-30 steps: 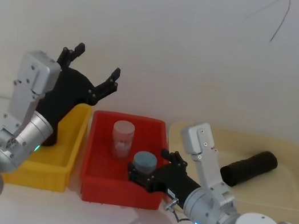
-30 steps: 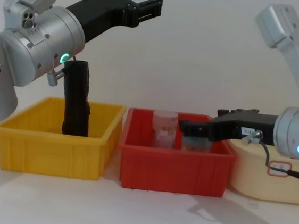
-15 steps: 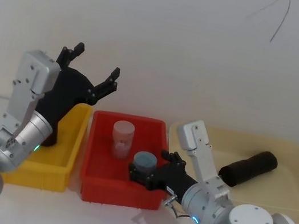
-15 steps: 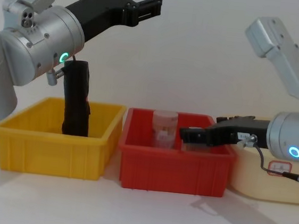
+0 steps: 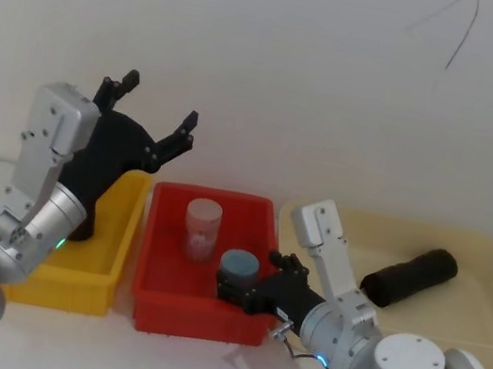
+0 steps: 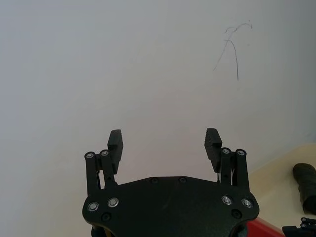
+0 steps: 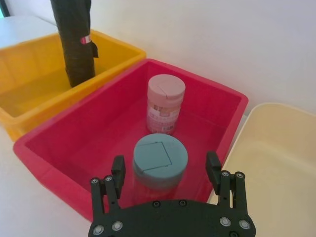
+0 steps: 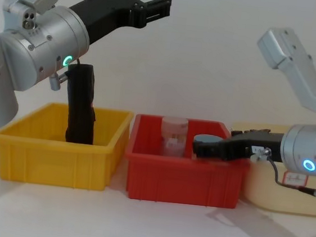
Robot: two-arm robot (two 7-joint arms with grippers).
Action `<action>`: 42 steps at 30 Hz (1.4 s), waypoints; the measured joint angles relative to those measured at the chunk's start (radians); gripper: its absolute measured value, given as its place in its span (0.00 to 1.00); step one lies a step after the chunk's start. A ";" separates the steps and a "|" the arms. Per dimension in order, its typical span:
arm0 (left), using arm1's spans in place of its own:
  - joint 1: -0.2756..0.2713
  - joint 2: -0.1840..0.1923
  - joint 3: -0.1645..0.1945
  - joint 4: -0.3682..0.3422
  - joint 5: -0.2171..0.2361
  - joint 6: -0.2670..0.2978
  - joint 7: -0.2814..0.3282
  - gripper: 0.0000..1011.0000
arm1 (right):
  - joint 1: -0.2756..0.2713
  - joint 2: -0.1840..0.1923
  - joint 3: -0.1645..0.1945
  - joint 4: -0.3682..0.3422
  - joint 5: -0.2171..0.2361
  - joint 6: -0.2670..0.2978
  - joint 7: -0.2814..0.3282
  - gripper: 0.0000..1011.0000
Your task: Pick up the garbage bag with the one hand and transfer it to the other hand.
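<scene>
Over the red bin (image 8: 182, 180), right hand (image 8: 200, 147) has come down slightly.

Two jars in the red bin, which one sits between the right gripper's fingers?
The grey-blue-lidded jar, at the bin's near side; the open right gripper straddles it. The pink-lidded jar stands farther back, untouched.
</scene>
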 joint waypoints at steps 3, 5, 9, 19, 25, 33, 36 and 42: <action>0.000 0.000 0.000 0.000 0.000 0.000 0.000 0.99 | 0.005 -0.004 0.002 0.015 -0.004 0.000 -0.002 0.99; 0.000 0.000 0.000 0.000 0.000 0.000 0.000 0.99 | 0.008 -0.007 0.002 0.020 -0.005 0.000 -0.003 0.99; 0.000 0.000 0.000 0.000 0.000 0.000 0.000 0.99 | 0.012 -0.011 0.003 0.031 -0.010 0.000 -0.003 0.99; 0.000 0.000 0.000 0.000 0.000 0.000 0.000 0.99 | 0.022 -0.021 0.006 0.053 -0.017 -0.005 -0.003 0.99; 0.000 0.000 0.000 0.000 0.000 0.000 0.000 0.99 | 0.023 -0.024 0.008 0.058 -0.019 -0.008 -0.003 0.87; 0.000 0.000 0.000 0.000 0.000 0.000 0.000 0.99 | 0.024 -0.026 0.011 0.060 -0.020 -0.011 -0.004 0.69; 0.000 0.000 0.000 0.000 0.000 0.000 0.000 0.99 | 0.024 -0.026 0.013 0.060 -0.021 -0.013 -0.004 0.68; 0.000 0.000 0.000 0.000 0.000 0.000 0.000 0.99 | 0.025 -0.026 0.017 0.056 -0.021 -0.018 -0.007 0.68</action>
